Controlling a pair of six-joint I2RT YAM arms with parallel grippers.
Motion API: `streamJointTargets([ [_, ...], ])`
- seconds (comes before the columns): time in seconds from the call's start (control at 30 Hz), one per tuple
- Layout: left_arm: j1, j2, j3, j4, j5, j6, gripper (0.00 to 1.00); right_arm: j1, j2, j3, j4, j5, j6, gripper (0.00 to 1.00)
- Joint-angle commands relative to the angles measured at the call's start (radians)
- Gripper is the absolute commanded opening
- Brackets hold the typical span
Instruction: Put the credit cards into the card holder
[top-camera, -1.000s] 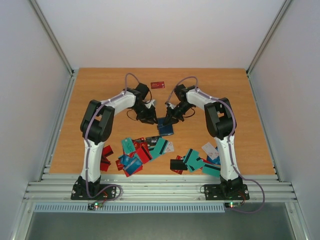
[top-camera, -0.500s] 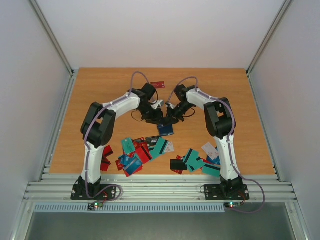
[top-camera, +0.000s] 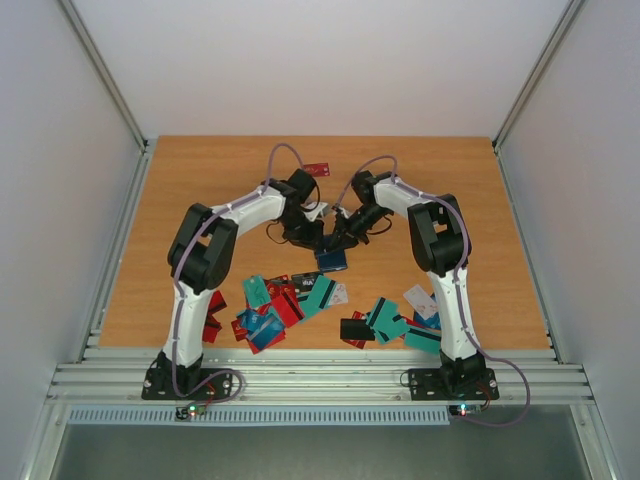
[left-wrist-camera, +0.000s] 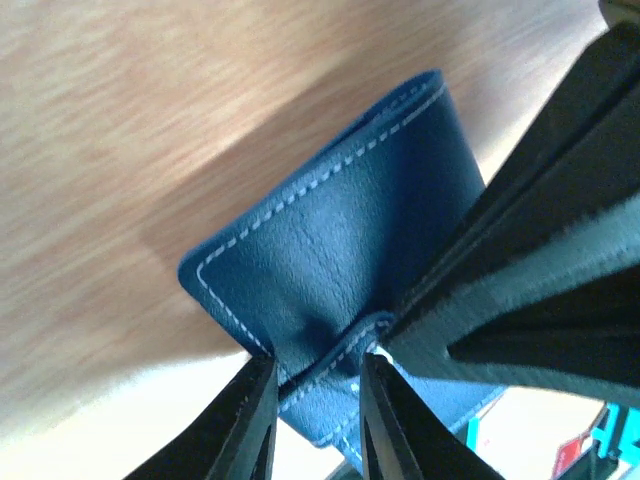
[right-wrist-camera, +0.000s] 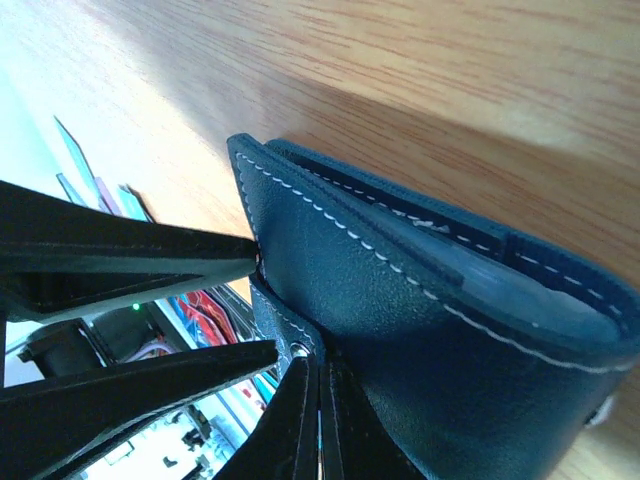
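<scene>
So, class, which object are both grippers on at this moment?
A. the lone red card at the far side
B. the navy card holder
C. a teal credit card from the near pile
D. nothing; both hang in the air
B: the left gripper straddles the strap of the stitched navy card holder, and the right gripper is pinched shut on one of its flaps.

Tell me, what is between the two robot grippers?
The blue card holder. The left gripper and the right gripper pinch its flap from opposite sides. Both wrist views show this up close.
</scene>
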Motion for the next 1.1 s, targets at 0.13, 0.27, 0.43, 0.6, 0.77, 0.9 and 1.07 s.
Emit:
streamJointTargets([
  [0.13,-0.043,0.071,0.073,-0.036,-0.098,0.03,0.25,0.012,0.085,-0.038,0.021,0.128,0.005,0.01],
  [0.27,-0.071,0.084,0.084,-0.063,-0.157,0.056,0.25,0.012,0.079,-0.041,0.026,0.12,0.009,0.01],
  [0.43,-0.1,0.087,0.052,-0.056,-0.219,0.083,0.27,0.012,0.068,-0.038,0.031,0.105,0.019,0.02],
  [0.6,-0.109,0.09,0.003,-0.028,-0.267,0.072,0.28,0.007,0.034,-0.057,0.054,0.07,0.041,0.08],
  [0.77,-0.11,0.068,-0.015,-0.005,-0.275,0.048,0.28,-0.001,-0.015,-0.069,0.076,0.029,0.069,0.14],
  [0.9,-0.109,0.044,0.01,-0.013,-0.271,0.035,0.29,-0.006,-0.055,-0.057,0.069,0.019,0.08,0.17],
  [1.07,-0.108,0.008,0.054,-0.034,-0.272,0.025,0.32,-0.01,-0.12,-0.058,0.052,0.028,0.08,0.22],
])
